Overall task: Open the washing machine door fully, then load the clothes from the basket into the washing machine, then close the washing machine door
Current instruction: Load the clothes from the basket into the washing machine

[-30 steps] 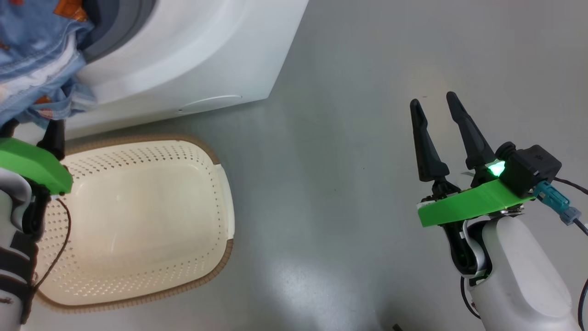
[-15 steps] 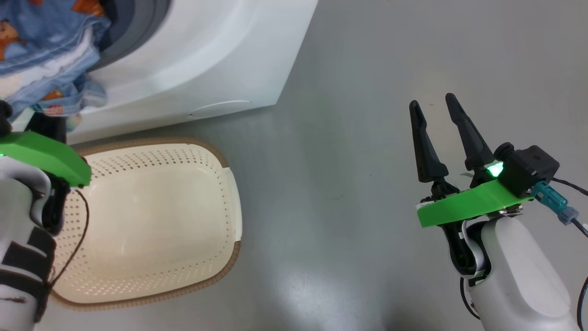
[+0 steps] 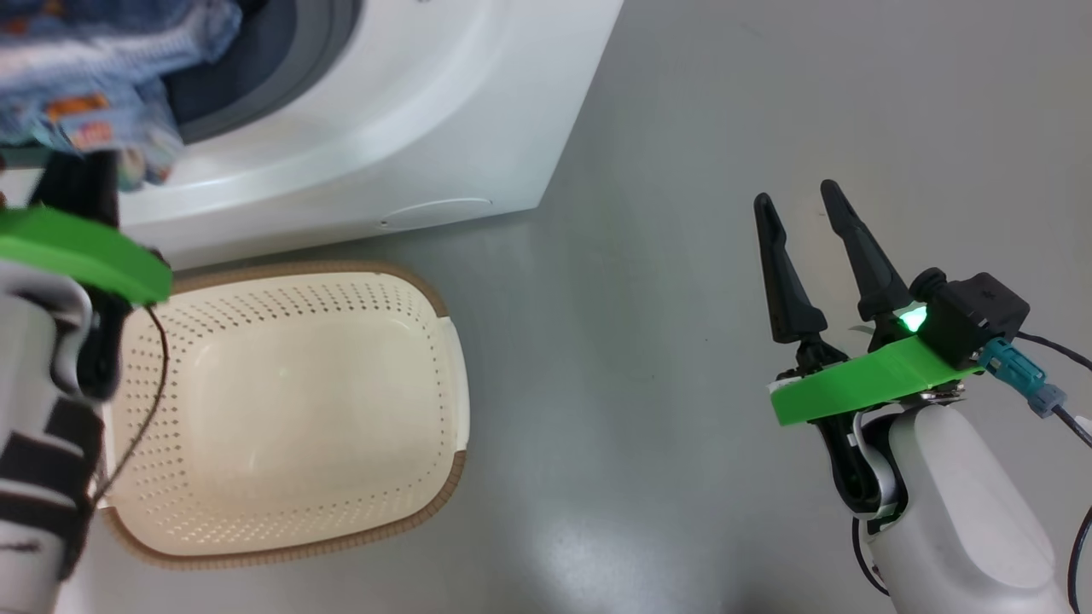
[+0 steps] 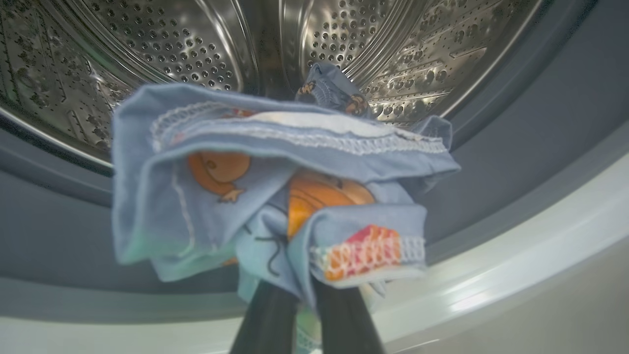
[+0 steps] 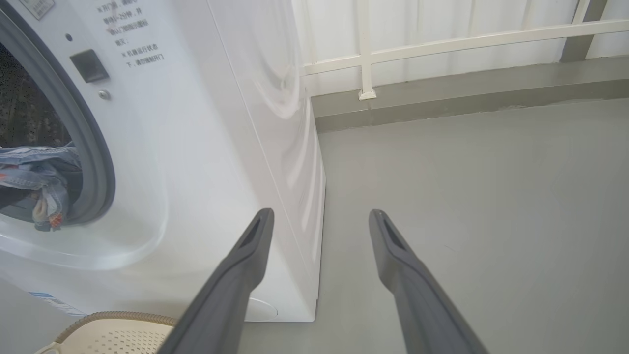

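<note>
Light blue clothes (image 4: 275, 191) with orange print hang bunched in front of the steel drum (image 4: 344, 39), over the grey gasket (image 4: 516, 147). My left gripper (image 4: 304, 300) is shut on them, its tips buried in the fabric. In the head view the same clothes (image 3: 94, 68) sit at the washing machine (image 3: 409, 111) mouth, above my left gripper (image 3: 81, 183). The cream basket (image 3: 426, 512) stands below on the floor, its bare bottom showing. My right gripper (image 3: 793, 196) hovers open over the floor to the right, holding nothing. The washing machine door is out of view.
Grey floor (image 3: 682, 128) spreads right of the machine. In the right wrist view my right gripper (image 5: 320, 212) points past the machine's corner (image 5: 314, 196) toward a white railed wall (image 5: 442, 44) with a grey kerb. The basket rim (image 5: 113, 317) shows at the bottom.
The head camera has shifted, so the machine and basket sit further right. My left gripper has carried the clothes higher against the machine's mouth. The right arm holds still.
</note>
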Available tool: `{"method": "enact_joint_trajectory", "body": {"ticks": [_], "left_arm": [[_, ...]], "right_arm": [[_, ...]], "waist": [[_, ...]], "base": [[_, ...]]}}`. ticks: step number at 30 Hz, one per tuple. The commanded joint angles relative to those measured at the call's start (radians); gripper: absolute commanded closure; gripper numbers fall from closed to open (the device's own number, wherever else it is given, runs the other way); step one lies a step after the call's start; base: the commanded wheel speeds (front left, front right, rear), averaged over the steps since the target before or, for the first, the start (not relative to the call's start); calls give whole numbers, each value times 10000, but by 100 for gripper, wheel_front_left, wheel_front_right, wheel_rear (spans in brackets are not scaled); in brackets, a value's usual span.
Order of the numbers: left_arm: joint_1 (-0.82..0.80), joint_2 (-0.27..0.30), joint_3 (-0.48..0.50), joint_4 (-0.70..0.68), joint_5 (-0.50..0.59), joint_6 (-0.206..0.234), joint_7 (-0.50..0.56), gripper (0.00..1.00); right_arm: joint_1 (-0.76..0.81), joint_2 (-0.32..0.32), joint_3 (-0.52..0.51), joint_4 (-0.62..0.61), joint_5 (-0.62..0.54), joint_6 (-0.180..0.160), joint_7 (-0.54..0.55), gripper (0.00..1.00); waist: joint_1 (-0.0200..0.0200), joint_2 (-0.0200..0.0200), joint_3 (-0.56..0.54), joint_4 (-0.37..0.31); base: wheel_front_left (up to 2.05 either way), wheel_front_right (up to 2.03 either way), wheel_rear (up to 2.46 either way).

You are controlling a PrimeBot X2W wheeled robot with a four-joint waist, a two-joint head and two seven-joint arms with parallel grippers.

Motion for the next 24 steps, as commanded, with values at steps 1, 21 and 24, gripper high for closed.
{"method": "enact_joint_trajectory", "body": {"ticks": [1,21,24], "left_arm": [[-424,506,258,-224,30,-21,-74,100],[-5262,1372,-248,2137,423,-21,1486,100],[-5846,1467,-401,2456,541,-21,1798,100]], "right_arm": [[-16,50,169,-243,-12,54,-78,0],[3,55,231,-964,282,54,-78,0],[-24,56,287,-1048,367,54,-78,0]], "waist": [[1,-1,127,-108],[1,-1,2169,-1612],[1,-1,2312,-1754]], "base": [[0,0,0],[0,0,0],[0,0,0]]}}
